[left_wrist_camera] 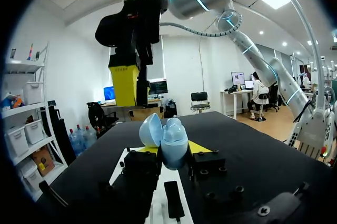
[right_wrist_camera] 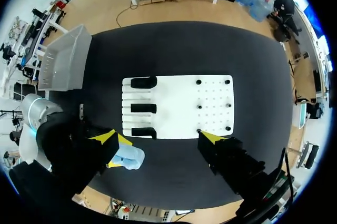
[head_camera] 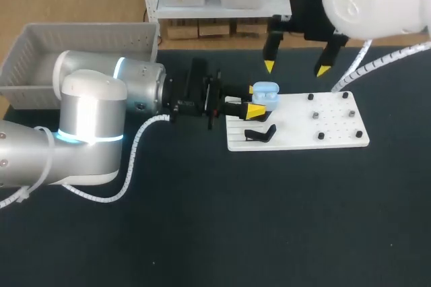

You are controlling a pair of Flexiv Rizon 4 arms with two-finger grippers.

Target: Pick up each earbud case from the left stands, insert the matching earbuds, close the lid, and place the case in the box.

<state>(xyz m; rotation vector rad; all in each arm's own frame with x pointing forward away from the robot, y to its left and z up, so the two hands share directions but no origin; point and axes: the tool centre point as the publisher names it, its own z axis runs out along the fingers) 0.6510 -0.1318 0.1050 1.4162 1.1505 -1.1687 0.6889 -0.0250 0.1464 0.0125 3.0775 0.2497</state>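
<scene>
Earbud case (head_camera: 264, 93), pale blue with its lid standing open, is sitting pinched between the two yellow-tipped fingers of the left gripper (head_camera: 254, 100), one finger pressing on each side. From where I'm standing, that gripper is lying low and level, pointing across the white board (head_camera: 337, 125), with the case at the board's corner nearest the gripper's wrist. Just beside the fingers, a little ahead of them, a black stand (head_camera: 259, 133) is lying on the ribbed part of the board. Farther out beyond the fingertips, small dark pegs (head_camera: 314, 116) are standing in the board's rows of holes.

The right gripper (head_camera: 296, 68) is hovering well above the board, with its fingers spread wide and gripping nothing. In its wrist view the case is showing under one finger, and the board is lying under the gap between the two. A grey box (head_camera: 81, 38) is sitting back behind the left gripper, past its wrist and well apart from the case.
</scene>
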